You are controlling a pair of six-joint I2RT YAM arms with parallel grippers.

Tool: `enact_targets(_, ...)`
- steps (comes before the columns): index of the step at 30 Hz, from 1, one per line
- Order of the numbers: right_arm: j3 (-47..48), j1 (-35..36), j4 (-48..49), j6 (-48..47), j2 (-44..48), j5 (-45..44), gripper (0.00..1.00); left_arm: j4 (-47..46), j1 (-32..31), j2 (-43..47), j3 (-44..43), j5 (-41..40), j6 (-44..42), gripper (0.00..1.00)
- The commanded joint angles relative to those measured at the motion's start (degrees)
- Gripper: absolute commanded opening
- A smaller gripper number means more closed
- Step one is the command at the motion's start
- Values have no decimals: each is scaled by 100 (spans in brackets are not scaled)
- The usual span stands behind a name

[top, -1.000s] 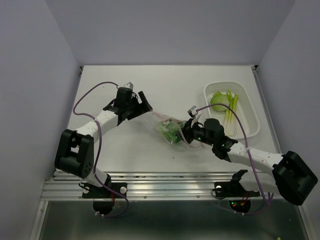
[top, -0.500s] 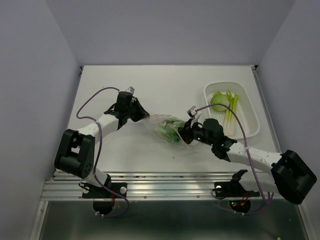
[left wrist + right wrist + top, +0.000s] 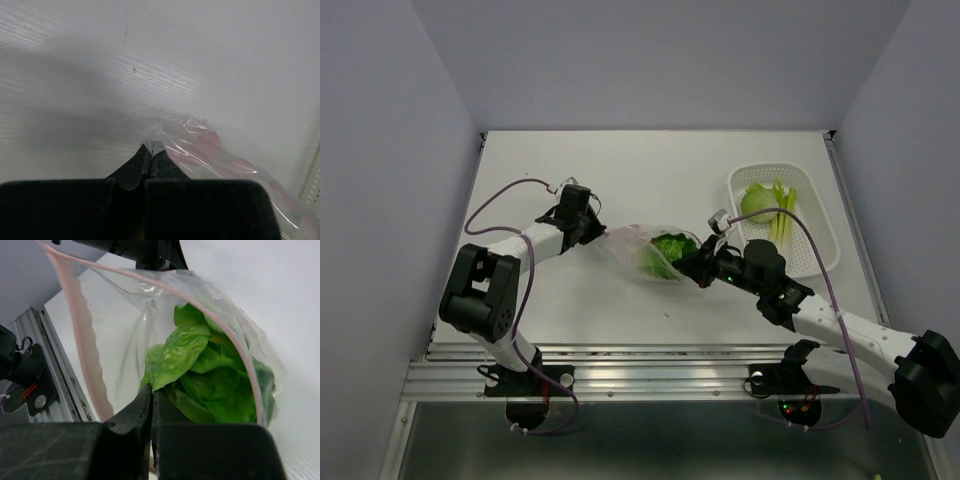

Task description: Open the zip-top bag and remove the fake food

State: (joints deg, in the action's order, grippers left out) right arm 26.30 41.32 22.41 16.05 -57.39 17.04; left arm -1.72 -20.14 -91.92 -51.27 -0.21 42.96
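The clear zip-top bag (image 3: 632,246) hangs stretched between my two grippers over the middle of the table. My left gripper (image 3: 592,232) is shut on its left corner; in the left wrist view the fingertips (image 3: 151,150) pinch a fold of the plastic (image 3: 210,150). My right gripper (image 3: 692,262) is shut at the bag's right end. In the right wrist view its jaws (image 3: 152,390) are closed on a green leaf in the bag's open mouth. The mouth gapes toward that camera. Green fake food leaves (image 3: 210,375) lie inside, one leaf tip between the jaw tips.
A white perforated basket (image 3: 817,258) stands at the right of the table, holding a pale green ball (image 3: 757,203) and yellow-green strips (image 3: 782,215). Its edge shows in the left wrist view (image 3: 312,185). The metal rail (image 3: 650,370) runs along the near edge.
My left gripper went from open beside the bag to shut on its left corner. The right arm rose a little and the bag now stretches between both grippers.
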Motion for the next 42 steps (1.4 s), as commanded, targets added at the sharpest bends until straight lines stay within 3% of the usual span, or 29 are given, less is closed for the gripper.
enact_targets(1, 121, 52, 255, -32, 377, 142, 1, 163, 28, -19, -261, -655, 63, 0)
enact_targets(13, 68, 52, 430, 187, 1246, 81, 1, 716, 98, -116, -305, -1552, 37, 0)
enact_targets(24, 50, 52, 413, 336, 1836, -1228, 1, 1085, 361, -107, -252, -2237, 37, 0)
enact_targets(33, 103, 52, 676, 346, 1977, -2310, 1, 1033, 581, -107, -85, -2203, -16, 0)
enact_targets(42, 612, 52, 1010, 188, 1520, -3030, 1, 980, 590, -54, -94, -2132, -7, 0)
